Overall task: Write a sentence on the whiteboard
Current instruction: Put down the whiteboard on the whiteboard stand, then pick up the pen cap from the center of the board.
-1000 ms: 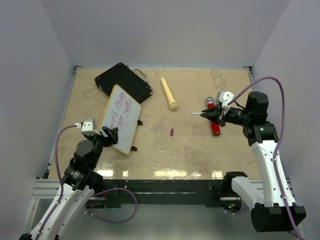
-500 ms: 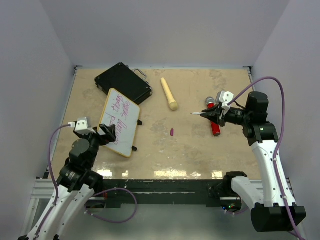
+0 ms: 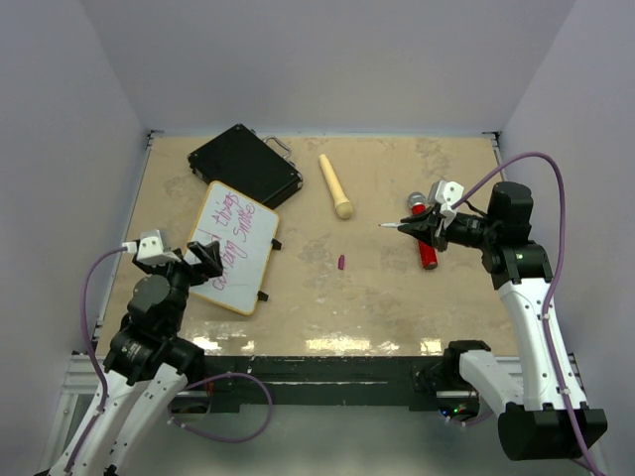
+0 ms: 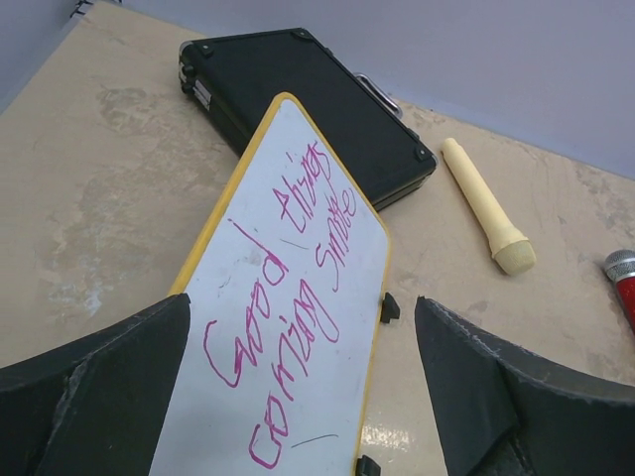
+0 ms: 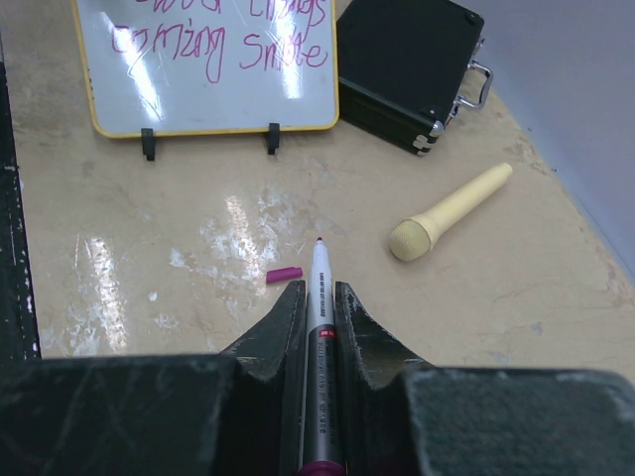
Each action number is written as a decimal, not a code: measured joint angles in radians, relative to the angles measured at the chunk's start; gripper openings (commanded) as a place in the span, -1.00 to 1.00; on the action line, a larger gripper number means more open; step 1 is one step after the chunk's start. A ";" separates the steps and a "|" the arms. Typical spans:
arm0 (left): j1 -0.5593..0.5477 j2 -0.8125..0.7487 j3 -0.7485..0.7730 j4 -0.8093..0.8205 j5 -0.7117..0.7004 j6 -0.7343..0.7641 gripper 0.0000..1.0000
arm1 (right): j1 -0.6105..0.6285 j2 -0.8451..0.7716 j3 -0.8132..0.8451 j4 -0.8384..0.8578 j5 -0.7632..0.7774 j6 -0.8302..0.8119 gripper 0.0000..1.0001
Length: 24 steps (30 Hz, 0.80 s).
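The whiteboard (image 3: 238, 248), white with a thin yellow frame and small black clips, lies on the left of the table. The sentence (image 4: 288, 297), in magenta, reads "Good things coming smile" in two lines. It also shows in the right wrist view (image 5: 218, 40). My left gripper (image 3: 206, 260) is open at the board's near end. In the left wrist view the left gripper (image 4: 303, 377) has its jaws wide apart over the board. My right gripper (image 3: 425, 228) is shut on a marker (image 5: 319, 297), uncapped, tip pointing left above the table. The magenta cap (image 3: 340, 262) lies on the table.
A black case (image 3: 245, 164) lies behind the board, touching its far corner. A cream microphone-shaped object (image 3: 335, 185) lies at the middle back. A red object (image 3: 428, 256) lies under the right gripper. Walls close in the table on three sides.
The whiteboard has gone from tilted up on edge to lying flatter and wider. My left arm has drawn back to the left. The right arm and marker have not moved.
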 measured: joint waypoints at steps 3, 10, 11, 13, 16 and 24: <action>0.000 0.000 0.000 -0.009 0.000 0.002 0.99 | 0.000 0.000 0.000 0.000 0.000 0.000 -1.00; 0.000 0.111 0.060 0.040 0.206 0.043 0.98 | 0.000 0.003 0.000 0.000 0.000 0.001 -1.00; 0.000 0.158 0.077 0.065 0.269 0.040 0.98 | 0.000 0.007 0.000 0.000 0.000 0.001 -1.00; 0.000 0.285 0.123 0.098 0.393 0.023 0.99 | 0.000 0.016 0.000 0.000 0.000 0.002 -1.00; -0.006 0.515 0.214 0.114 0.548 0.000 1.00 | 0.000 0.034 0.000 0.001 0.002 0.008 -1.00; -0.290 0.892 0.319 0.138 0.571 -0.074 0.93 | 0.000 0.071 -0.011 0.041 0.039 0.064 -1.00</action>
